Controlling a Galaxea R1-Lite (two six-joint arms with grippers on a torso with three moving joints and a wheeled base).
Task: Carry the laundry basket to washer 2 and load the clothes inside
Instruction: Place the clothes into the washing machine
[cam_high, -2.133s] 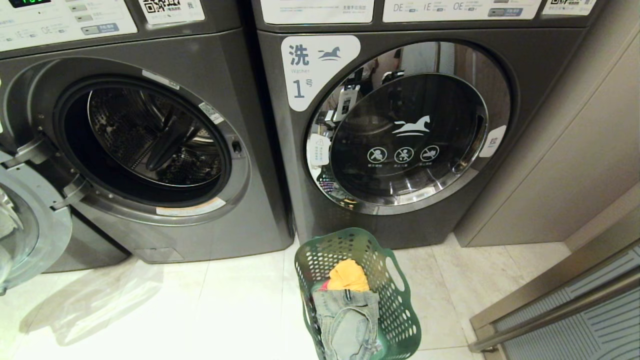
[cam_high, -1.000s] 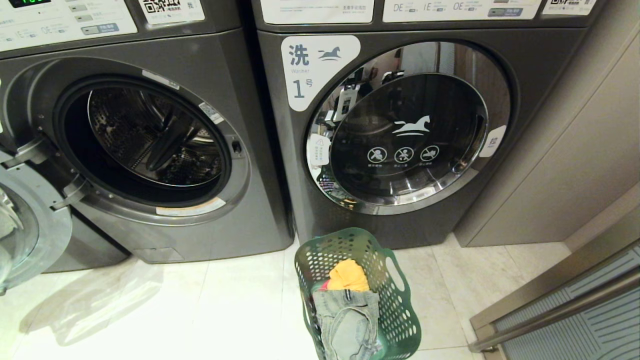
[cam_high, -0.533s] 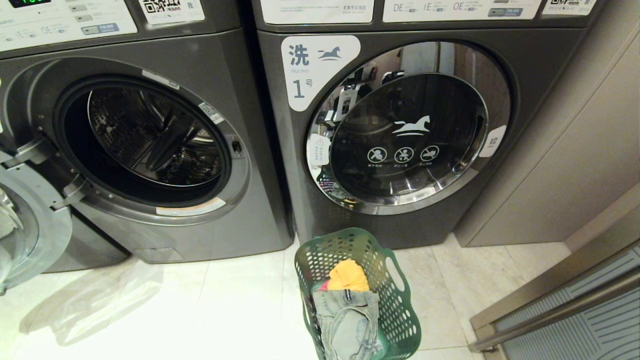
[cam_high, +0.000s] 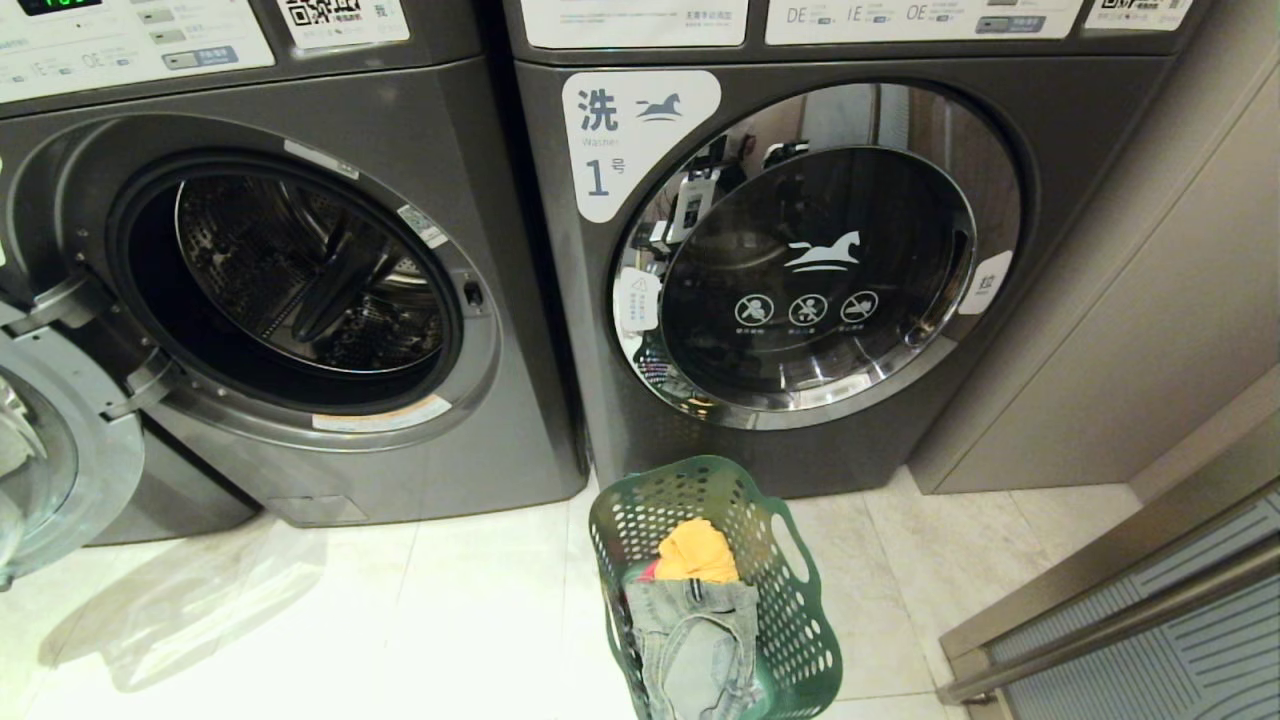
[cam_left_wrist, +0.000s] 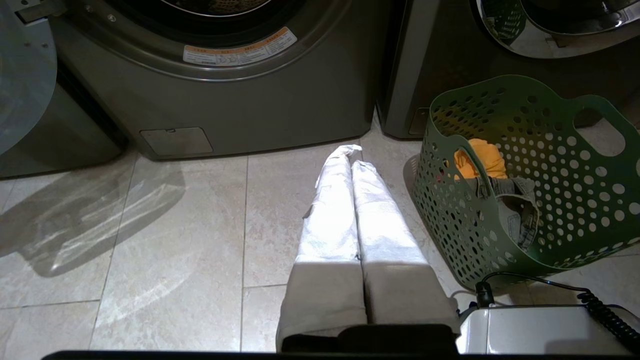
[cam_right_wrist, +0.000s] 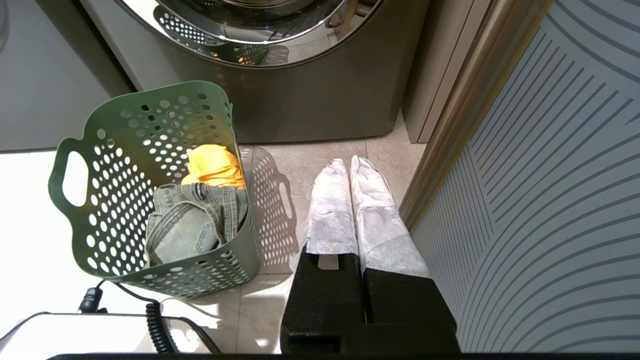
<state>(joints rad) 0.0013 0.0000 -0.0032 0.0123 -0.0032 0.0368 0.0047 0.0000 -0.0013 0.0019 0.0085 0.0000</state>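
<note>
Opening stage of the task; judged from the layout, nothing is yet accomplished. The basket (cam_high: 715, 590) stands on the floor (cam_high: 400, 610) at about 6 o'clock in the head view, just in front of the washer labelled 1 (cam_high: 800, 260), whose door is closed. The clothes (cam_high: 695, 610) all lie inside the basket. The washer at 9 to 10 o'clock (cam_high: 290, 280), door (cam_high: 50, 460) swung open and drum empty, shows no numeral here; it is presumably washer 2. Left to do: grasp the basket, carry it toward that open machine, and move the clothes into the drum.

Left hand (cam_left_wrist: 350, 155): clenched on nothing, wrapped fingers pressed together, hanging above the floor just beside the basket's left wall. Right hand (cam_right_wrist: 350, 165): likewise clenched and empty, above the floor between the basket and a ribbed panel (cam_right_wrist: 550, 200). Neither touches the basket.

Basket: dark green plastic, rounded corners, walls pierced with round holes, a cut-out loop handle at each end. Contents: grey jeans (cam_right_wrist: 192, 220) heaped nearest the robot, a yellow-orange cloth (cam_right_wrist: 212, 167) behind them, and a sliver of red cloth (cam_high: 645, 572) at the left edge.
</note>
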